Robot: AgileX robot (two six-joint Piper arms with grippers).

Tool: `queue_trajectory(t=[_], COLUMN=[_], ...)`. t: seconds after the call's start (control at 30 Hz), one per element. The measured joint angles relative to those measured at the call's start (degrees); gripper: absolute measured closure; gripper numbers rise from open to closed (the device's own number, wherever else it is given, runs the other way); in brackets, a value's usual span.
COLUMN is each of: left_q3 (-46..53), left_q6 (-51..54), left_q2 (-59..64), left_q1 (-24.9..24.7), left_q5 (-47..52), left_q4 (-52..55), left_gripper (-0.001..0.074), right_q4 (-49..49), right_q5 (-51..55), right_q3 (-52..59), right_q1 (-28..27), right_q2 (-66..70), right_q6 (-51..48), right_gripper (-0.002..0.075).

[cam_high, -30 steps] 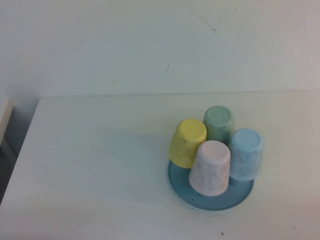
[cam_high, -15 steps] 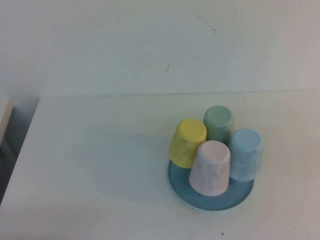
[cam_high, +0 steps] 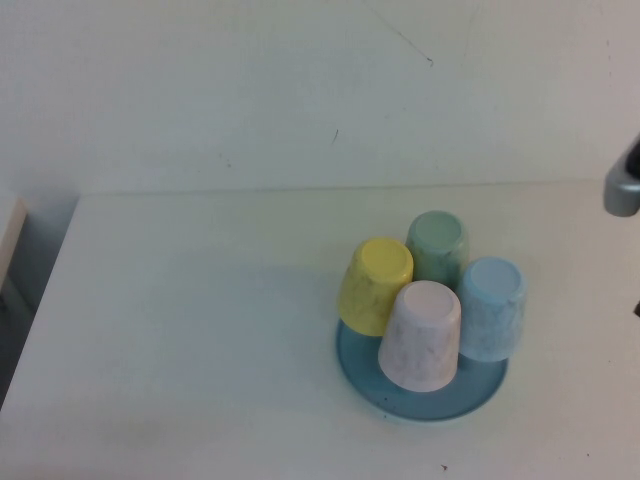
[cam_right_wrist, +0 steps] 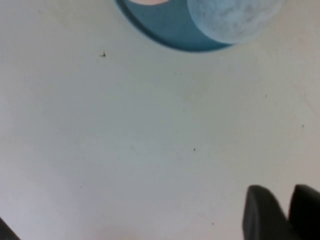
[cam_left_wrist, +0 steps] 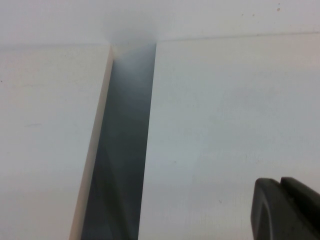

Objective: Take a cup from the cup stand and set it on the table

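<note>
You see the cup stand (cam_high: 421, 396) on the desk (cam_high: 200, 330), right of centre and toward the near edge in the high view. 4 cups sit upside down on it, each over a peg that the cup hides. The light blue cup (cam_high: 492, 308) takes the right-hand position on the stand. The pale pink cup (cam_high: 423, 335) stands nearest you, just beside the blue one. The yellow cup (cam_high: 375, 285) is on the left and the pale green cup (cam_high: 438, 249) at the back.

In the high view, a grey part of the right arm (cam_high: 624, 185) shows at the right edge, above the desk and well apart from the blue cup, to its right. The right gripper (cam_right_wrist: 280, 212) appears clearly only in the right wrist view. There, 2 dark fingers (cam_right_wrist: 260, 212) stand side by side with a narrow gap between them and nothing held. They hang over bare desk, with the blue cup (cam_right_wrist: 232, 19) and the rim of the stand (cam_right_wrist: 165, 30) near but apart from them at the far side of that picture.

The left gripper (cam_left_wrist: 285, 210) shows as a dark corner in the left wrist view, over the desk beside a gap (cam_left_wrist: 122, 150) between 2 white surfaces. You cannot tell its opening from this view.
</note>
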Motion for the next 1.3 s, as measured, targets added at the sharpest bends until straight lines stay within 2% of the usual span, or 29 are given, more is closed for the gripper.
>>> queue_trajectory(t=[0.2, 0.27, 0.33, 0.63, 1.3], left_q3=[0.00, 0.00, 0.00, 0.00, 0.00], left_q6=[0.00, 0.00, 0.00, 0.12, 0.12], left_q2=[0.00, 0.00, 0.00, 0.00, 0.00], left_q1=[0.00, 0.00, 0.00, 0.00, 0.00], left_q5=[0.00, 0.00, 0.00, 0.00, 0.00], left_q4=[0.00, 0.00, 0.00, 0.00, 0.00], left_gripper=[0.0738, 0.0738, 0.0738, 0.0738, 0.0738], right_q4=[-1.99, -2.24, -2.31, -2.60, -2.60], right_q5=[0.00, 0.00, 0.00, 0.00, -0.30], right_q3=[-7.53, -10.09, -12.63, -21.95, -23.07], right_q1=[4.27, 5.21, 6.11, 9.28, 10.05], right_q2=[9.49, 12.03, 14.62, 25.06, 33.04], right_q6=[-0.36, -0.36, -0.26, 0.65, 0.67], right_gripper=[0.0241, 0.0170, 0.0140, 0.0117, 0.0128])
